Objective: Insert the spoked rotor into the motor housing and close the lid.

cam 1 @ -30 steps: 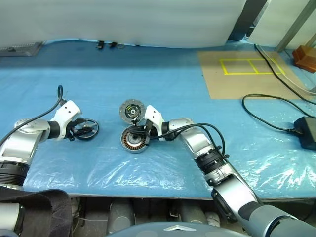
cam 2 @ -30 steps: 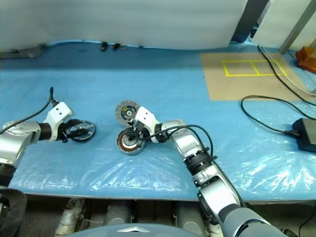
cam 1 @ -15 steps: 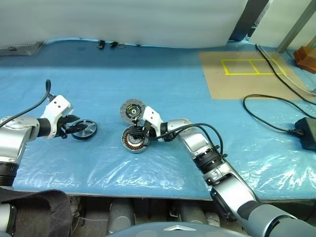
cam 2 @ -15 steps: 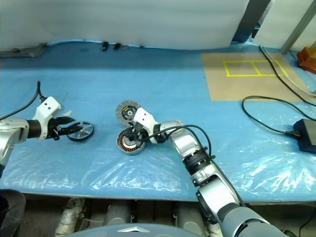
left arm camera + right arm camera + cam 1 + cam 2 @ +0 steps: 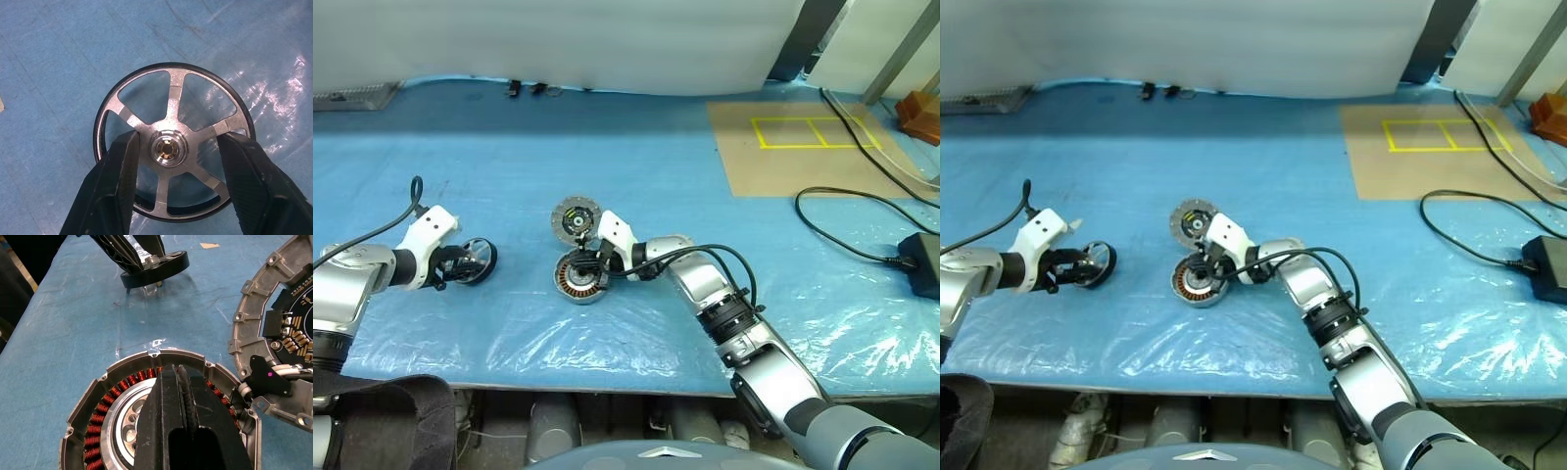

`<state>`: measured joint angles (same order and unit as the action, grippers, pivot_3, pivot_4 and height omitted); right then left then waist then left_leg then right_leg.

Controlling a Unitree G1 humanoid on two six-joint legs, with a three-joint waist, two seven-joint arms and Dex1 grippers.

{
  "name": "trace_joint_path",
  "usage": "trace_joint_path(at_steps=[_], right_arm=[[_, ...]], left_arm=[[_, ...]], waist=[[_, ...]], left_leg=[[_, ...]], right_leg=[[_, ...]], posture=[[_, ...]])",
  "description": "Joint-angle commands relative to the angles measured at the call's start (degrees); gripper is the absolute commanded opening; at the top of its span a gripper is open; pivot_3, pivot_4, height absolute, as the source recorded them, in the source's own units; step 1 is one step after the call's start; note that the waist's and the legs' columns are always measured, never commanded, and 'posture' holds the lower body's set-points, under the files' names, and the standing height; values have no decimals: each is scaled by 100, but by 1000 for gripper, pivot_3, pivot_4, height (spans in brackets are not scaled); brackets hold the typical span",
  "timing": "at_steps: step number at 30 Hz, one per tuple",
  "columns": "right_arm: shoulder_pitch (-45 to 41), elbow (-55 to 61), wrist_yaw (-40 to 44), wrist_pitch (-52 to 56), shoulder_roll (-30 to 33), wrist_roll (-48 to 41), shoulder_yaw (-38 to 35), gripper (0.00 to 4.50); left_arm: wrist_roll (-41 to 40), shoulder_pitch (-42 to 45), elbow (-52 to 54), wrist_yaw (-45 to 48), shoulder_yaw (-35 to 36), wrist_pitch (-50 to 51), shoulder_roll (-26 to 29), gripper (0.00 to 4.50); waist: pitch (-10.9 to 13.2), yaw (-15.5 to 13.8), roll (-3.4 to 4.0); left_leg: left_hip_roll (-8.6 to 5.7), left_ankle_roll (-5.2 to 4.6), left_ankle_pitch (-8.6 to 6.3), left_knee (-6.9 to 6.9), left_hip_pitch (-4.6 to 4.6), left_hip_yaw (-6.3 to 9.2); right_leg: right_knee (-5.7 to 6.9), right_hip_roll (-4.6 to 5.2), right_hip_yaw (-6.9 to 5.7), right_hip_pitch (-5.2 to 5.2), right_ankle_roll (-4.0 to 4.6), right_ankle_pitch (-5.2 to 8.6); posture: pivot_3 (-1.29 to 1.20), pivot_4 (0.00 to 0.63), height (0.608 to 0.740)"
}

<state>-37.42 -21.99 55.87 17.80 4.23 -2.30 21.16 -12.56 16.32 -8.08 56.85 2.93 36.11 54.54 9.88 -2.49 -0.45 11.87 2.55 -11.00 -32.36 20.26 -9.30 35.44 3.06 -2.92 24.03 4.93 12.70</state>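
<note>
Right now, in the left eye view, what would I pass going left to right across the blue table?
Left gripper → spoked wheel → round motor can → brown board with yellow tape → black cable.

No text, label, brand or number can be read in these pictures. The only sign-like mark is a yellow outline of two boxes side by side on a brown sheet at the far right of the table. The lid carries a small yellow-green mark in its centre, but no letters can be made out there.
</note>
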Motion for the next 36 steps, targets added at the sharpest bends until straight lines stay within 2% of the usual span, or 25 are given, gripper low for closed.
trace_joint_path(at_steps=[1, 2, 5, 7, 8, 17, 22, 27, 33, 36], right_arm=[[-40, 186, -17, -49, -82, -105, -5, 0], [-39, 189, -16, -56, -82, -101, -2, 0], [-41, 169, -10, -99, -78, -79, 11, 0], [-56, 174, -1, -83, -89, -96, 1, 0], [-70, 196, 9, -52, -98, -122, -16, 0], [-141, 272, 19, 36, -122, -216, -106, 0], [-123, 453, 212, 109, 121, -413, -287, 0], [-43, 749, 567, 205, 598, -629, -419, 0], [-39, 1029, 805, 520, 1037, -884, -514, 0], [-22, 1026, 843, 588, 1230, -870, -526, 0]], left_arm=[[-30, -106, 211, 59, 101, -6, 125, 2595], [-106, -155, 269, 122, 139, 27, 125, 2595], [-271, -282, 382, 232, 280, 27, 119, 1994], [-286, -377, 444, 235, 329, 4, 146, 1385], [-279, -411, 465, 187, 355, -8, 135, 1287], [-425, -601, 701, -147, 610, 130, -30, 1288], [-1432, -777, 1453, -45, 1440, 349, -476, 1288], [-2262, -1125, 2322, 113, 1883, 339, -768, 1288], [-2942, -1146, 2997, -317, 1784, 587, -1312, 1288], [-2819, -1194, 3105, -530, 1366, 480, -1593, 1288]], waist=[[0, 6, 0], [0, 7, 0], [0, 0, 0], [0, 0, 0], [0, 0, 0], [0, 2, 1], [1, -3, -2], [3, -8, -4], [3, -2, -3], [3, 0, -2]], left_leg=[[0, 0, 0, 0, 0, 0], [0, 0, 0, 1, 0, 0], [0, 0, 0, 5, 0, 0], [0, 0, 0, 6, -1, -1], [0, 0, 0, 6, -1, -1], [0, 0, 0, 8, -3, -1], [-1, 0, 0, 7, 2, -2], [-1, 0, 0, 9, 8, -3], [0, -2, -1, 6, 5, -3], [0, -2, -1, 6, 4, -4]], right_leg=[[0, 0, 0, 0, 0, 0], [-1, 0, 0, 0, 0, 0], [-4, 0, 0, 0, 0, 0], [-5, 0, 0, 0, 0, 0], [-6, 0, 0, 0, 0, 0], [-6, 0, 0, 0, 0, 0], [-10, 0, 0, 0, 0, 0], [-17, 0, -2, 1, 0, 0], [-13, -3, -2, 0, 0, 0], [-14, -4, -1, 0, 0, 0]], posture=[[0, 150, 740], [0, 150, 740], [0, 150, 740], [0, 150, 740], [0, 150, 740], [0, 150, 740], [0, 150, 740], [0, 150, 740], [0, 150, 740], [0, 150, 740]])
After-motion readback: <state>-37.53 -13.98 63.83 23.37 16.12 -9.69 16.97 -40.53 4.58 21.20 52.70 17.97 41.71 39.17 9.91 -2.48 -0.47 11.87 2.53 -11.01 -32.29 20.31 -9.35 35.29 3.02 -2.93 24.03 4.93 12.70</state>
